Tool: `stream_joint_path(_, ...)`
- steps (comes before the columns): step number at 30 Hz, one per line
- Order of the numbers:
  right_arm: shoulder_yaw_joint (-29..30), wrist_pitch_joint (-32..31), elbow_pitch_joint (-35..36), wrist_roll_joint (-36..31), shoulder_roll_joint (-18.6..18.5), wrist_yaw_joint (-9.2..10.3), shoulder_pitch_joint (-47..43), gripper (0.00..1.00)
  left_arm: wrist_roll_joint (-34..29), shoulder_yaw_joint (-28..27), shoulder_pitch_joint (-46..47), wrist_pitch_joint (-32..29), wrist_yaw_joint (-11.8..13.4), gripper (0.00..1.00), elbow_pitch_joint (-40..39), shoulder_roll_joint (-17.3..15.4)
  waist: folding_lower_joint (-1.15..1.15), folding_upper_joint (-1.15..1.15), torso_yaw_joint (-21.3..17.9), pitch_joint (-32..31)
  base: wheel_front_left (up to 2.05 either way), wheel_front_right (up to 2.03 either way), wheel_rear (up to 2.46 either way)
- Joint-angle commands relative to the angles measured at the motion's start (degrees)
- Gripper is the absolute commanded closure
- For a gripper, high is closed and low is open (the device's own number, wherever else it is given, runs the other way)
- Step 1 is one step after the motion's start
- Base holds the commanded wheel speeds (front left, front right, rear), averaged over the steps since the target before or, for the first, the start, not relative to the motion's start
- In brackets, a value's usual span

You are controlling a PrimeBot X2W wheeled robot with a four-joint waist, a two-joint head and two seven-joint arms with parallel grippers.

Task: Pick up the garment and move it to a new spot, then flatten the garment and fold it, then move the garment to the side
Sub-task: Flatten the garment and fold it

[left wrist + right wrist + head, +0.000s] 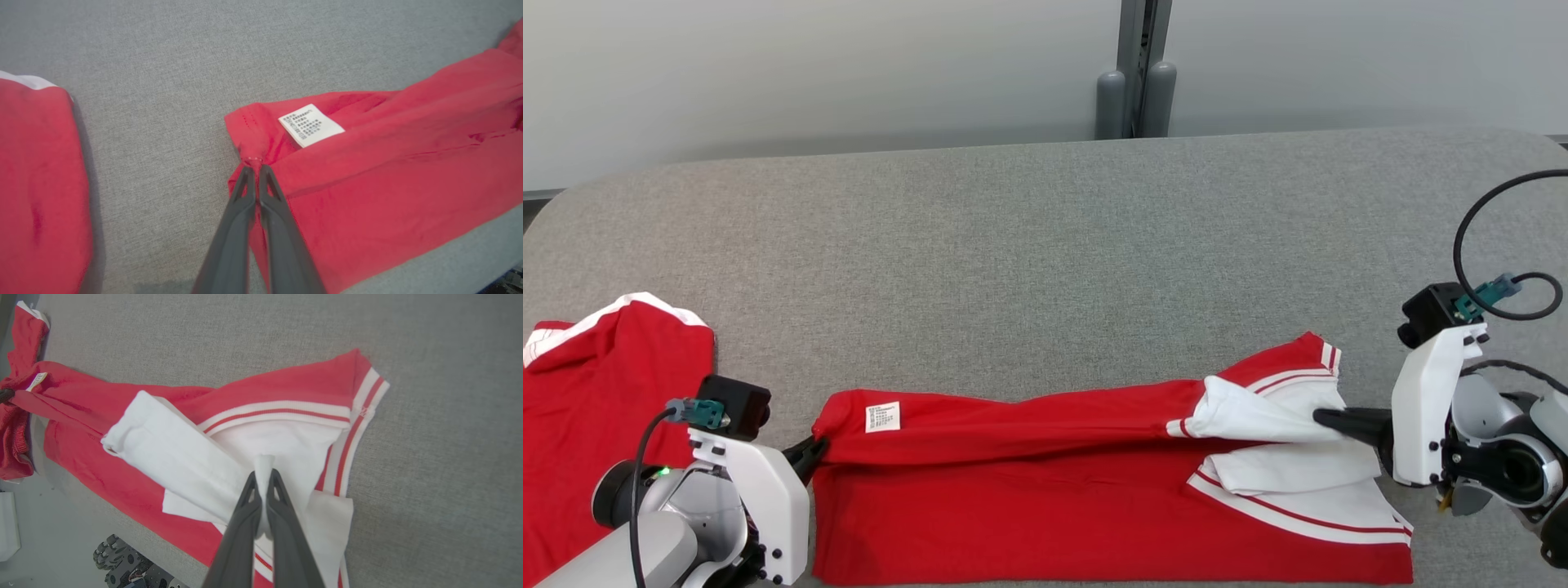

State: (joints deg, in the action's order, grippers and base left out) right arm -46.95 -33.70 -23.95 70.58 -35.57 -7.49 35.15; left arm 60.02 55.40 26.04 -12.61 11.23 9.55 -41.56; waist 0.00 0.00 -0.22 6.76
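The garment point(1029, 498), red with white parts, lay stretched left to right along the near edge of the grey surface point(1013, 245), spanning the gap between my two arms. My left fingers point(255, 169) were closed tight on a small pinch of red cloth at the garment's left end. Just right of that pinch, a little farther from me, a white care label point(883, 416) lay face up on the fold. From there a long raised fold of red fabric ran rightward across the garment toward my other arm, with a flat red layer lying nearer to me beneath it. My right fingers point(264, 475) were shut on a tuft of the white fabric point(1258, 412) at the garment's right end, pointing leftward into it, so that the cloth came up between the two tips. Around that grip the white part was bunched and folded over itself, and a band of white and red striped trim point(282, 412) showed on its far side and at the far right corner. A second red garment point(596, 392) with a white edge sat at the far left of the surface, apart from the one I held, with bare grey surface between them.
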Motion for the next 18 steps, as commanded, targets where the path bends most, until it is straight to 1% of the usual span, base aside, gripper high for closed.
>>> stream_joint_path(1,0.5,-0.7,0.4,-0.4,-0.1,-0.02,-1.4,1.0,-0.1,0.1,-0.9,-0.1,0.4,1.0,0.2,-0.3,0.0,0.0,0.0,-0.2,0.0,0.0,0.0)
stream_joint_path(9,2.8,-3.3,2.2,-1.7,-0.2,-0.02,-4.4,1.0,0.5,0.9,-1.8,-1.2,0.6,1.0,0.4,0.0,0.0,0.0,-0.1,-0.9,0.0,0.0,0.0)
stream_joint_path(18,5.2,-5.8,2.8,-4.1,2.0,-0.02,-7.7,1.0,0.6,1.5,-2.1,-1.0,0.1,1.0,1.5,1.0,0.0,0.0,0.0,-0.8,0.0,0.0,0.0)
